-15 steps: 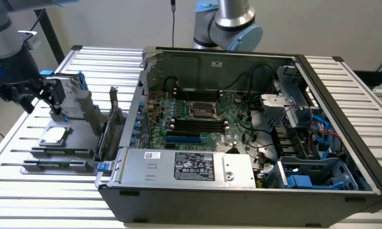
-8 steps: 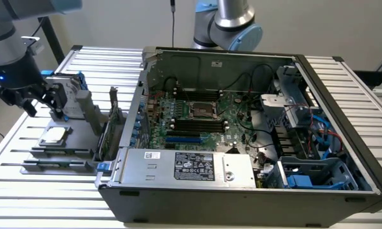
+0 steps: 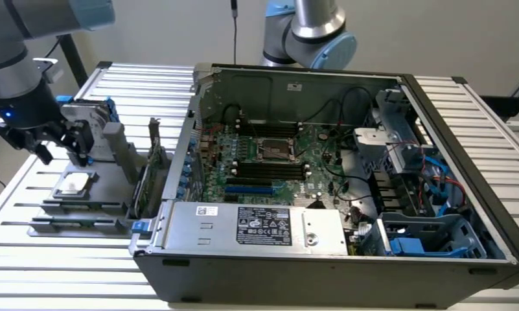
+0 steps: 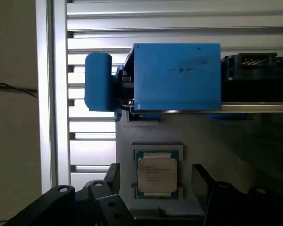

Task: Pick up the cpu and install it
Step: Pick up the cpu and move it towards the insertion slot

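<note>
Standing by, I see the arm's black claw (image 3: 63, 150) hanging just above the cpu (image 4: 156, 175), its jaws spread wide and empty. The cpu is a small flat square chip with a dull silver metal top and a thin pale rim. It lies flat in a shallow seat on a grey holder plate (image 3: 109, 188) near the tabletop's edge at the exterior view's left, just beside the open dark-grey computer case (image 3: 328, 265). In the wrist view the two dark fingers (image 4: 201, 183) stand on either side of the chip without touching it. To my eye a good pick-up needs the claw centred over the seat and lowered straight. The pads should meet two opposite edges squarely and close gently on the thin rim. The lift should stay level, so a corner does not catch the seat's wall. The claw should also keep clear of the blue plastic block (image 4: 177, 77) just beside the seat. Everything rests on a tabletop (image 3: 69, 272) of ribbed silver aluminium slats. Behind the tabletop's far edge stands a second silver arm with pale-blue joint caps (image 3: 315, 35), against a plain pale wall (image 3: 432, 32) where a thin black cable (image 3: 235, 19) hangs.
</note>
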`<state>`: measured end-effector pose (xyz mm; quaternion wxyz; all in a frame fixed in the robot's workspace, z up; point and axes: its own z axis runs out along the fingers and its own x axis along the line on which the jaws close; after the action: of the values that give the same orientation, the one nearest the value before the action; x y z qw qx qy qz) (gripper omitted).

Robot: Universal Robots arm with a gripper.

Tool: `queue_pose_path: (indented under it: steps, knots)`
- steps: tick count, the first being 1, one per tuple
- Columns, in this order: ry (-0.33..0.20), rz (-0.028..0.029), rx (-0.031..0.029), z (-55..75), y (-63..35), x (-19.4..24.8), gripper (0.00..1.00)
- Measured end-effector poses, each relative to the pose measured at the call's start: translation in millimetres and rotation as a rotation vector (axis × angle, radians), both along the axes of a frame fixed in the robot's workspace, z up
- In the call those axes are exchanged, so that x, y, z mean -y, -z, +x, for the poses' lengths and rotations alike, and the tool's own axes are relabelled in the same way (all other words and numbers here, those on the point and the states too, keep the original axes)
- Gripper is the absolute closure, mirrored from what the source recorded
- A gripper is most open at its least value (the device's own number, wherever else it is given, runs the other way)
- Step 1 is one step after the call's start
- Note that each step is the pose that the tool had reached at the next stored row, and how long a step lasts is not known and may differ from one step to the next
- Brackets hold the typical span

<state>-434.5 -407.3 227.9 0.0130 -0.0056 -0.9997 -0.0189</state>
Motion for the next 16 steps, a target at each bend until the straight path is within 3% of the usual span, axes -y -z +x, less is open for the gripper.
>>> queue_pose_path:
  steps: [5, 12, 16]
  knots:
    - [-0.020, -0.0001, -0.0085, -0.1, 7.8, 3.6, 0.29]
    - [-0.024, 0.0019, -0.0146, 4.4, 10.6, 13.2, 0.29]
    - [-0.024, 0.0038, -0.0173, 6.2, 13.8, 14.9, 0.29]
